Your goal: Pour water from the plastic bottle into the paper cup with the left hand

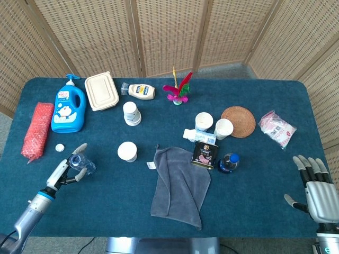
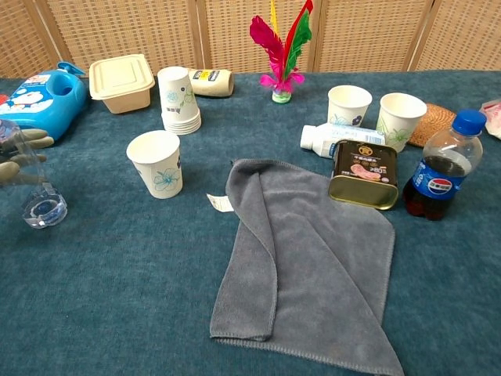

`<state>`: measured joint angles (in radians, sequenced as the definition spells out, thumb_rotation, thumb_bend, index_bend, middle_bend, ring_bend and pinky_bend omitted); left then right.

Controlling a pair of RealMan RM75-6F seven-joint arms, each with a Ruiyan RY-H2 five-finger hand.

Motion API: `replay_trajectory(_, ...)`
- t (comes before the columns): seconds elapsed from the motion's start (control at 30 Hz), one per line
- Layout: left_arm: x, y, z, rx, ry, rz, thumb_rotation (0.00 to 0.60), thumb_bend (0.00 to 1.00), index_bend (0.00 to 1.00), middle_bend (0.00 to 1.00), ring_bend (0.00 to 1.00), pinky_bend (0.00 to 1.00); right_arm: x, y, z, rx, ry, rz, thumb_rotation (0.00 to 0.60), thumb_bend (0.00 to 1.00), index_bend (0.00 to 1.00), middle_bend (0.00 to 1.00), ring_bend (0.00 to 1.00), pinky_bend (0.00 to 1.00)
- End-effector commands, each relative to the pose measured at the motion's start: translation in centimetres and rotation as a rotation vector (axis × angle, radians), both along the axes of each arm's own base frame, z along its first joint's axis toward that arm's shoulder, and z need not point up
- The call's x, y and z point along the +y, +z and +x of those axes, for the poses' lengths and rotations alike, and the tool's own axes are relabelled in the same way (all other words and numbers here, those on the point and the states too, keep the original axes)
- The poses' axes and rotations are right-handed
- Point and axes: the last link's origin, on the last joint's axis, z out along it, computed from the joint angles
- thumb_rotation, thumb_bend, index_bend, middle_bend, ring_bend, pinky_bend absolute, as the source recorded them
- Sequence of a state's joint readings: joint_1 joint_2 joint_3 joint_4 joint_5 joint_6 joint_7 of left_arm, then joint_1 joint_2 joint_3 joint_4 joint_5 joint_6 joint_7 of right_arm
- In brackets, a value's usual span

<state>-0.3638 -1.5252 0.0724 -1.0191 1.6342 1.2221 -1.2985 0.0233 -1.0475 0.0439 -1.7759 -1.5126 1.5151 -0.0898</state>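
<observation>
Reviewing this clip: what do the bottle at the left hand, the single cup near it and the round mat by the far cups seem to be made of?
Bottle: clear, glossy plastic; the table shows through its walls. Cup: matte white paper with a rolled rim and a printed pale blue flower, by its look. Round mat: probably woven straw or rattan; brown, with concentric rings.

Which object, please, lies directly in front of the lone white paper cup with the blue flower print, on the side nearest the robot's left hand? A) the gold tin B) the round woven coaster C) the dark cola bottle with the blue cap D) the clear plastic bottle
D: the clear plastic bottle stands left of the lone white paper cup, with the left hand and its fingers closing around it; the other items sit far to the right.
</observation>
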Motion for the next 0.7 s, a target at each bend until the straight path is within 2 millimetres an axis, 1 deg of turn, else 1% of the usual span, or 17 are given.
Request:
replay_trajectory(0.03,0.0,0.0,0.0,0.006,-0.006,-0.003,0.454,0.57,0.15,0.12,0.09,0.22,0.0,0.1,0.0,-0.002,0.001,-0.003,0.600,0.20,0.00,0.00,0.00,0.00)
replay_trajectory(0.1,0.0,0.0,0.0,0.013,-0.007,-0.002,0.477,0.60,0.19,0.17,0.15,0.26,0.1,0.1,0.0,-0.006,0.003,-0.007,0.600,0.20,0.00,0.00,0.00,0.00)
replay_trajectory(0.17,0.0,0.0,-0.1,0.026,-0.008,0.002,0.525,0.62,0.28,0.25,0.24,0.32,0.1,0.2,-0.1,-0.009,0.002,-0.011,0.600,0.20,0.00,0.00,0.00,0.00)
replay_trajectory(0.2,0.0,-0.1,-0.1,0.032,-0.008,0.005,0.547,0.63,0.31,0.27,0.26,0.34,0.2,0.2,-0.1,-0.010,0.002,-0.013,0.600,0.20,0.00,0.00,0.00,0.00)
replay_trajectory(0.27,0.1,0.0,-0.1,0.036,-0.004,0.020,0.585,0.63,0.33,0.30,0.29,0.36,0.3,0.3,-0.2,-0.013,0.002,-0.015,0.600,0.20,0.00,0.00,0.00,0.00)
replay_trajectory(0.3,0.1,0.0,-0.1,0.040,-0.004,0.027,0.593,0.63,0.33,0.31,0.30,0.37,0.3,0.3,-0.2,-0.014,0.002,-0.017,0.600,0.19,0.00,0.00,0.00,0.00)
replay_trajectory(0.43,0.4,0.6,0.0,0.063,-0.006,0.052,0.600,0.63,0.35,0.33,0.32,0.40,0.4,0.4,-0.1,-0.022,0.006,-0.022,0.600,0.19,0.00,0.00,0.00,0.00)
replay_trajectory(0.5,0.6,1.3,0.2,0.090,-0.018,0.066,0.600,0.62,0.34,0.33,0.33,0.40,0.4,0.5,-0.1,-0.026,0.008,-0.023,0.600,0.19,0.00,0.00,0.00,0.00)
replay_trajectory(0.7,1.8,4.3,0.8,0.179,-0.046,0.105,0.600,0.62,0.33,0.33,0.33,0.40,0.4,0.4,-0.3,-0.024,0.002,-0.017,0.600,0.19,0.00,0.00,0.00,0.00)
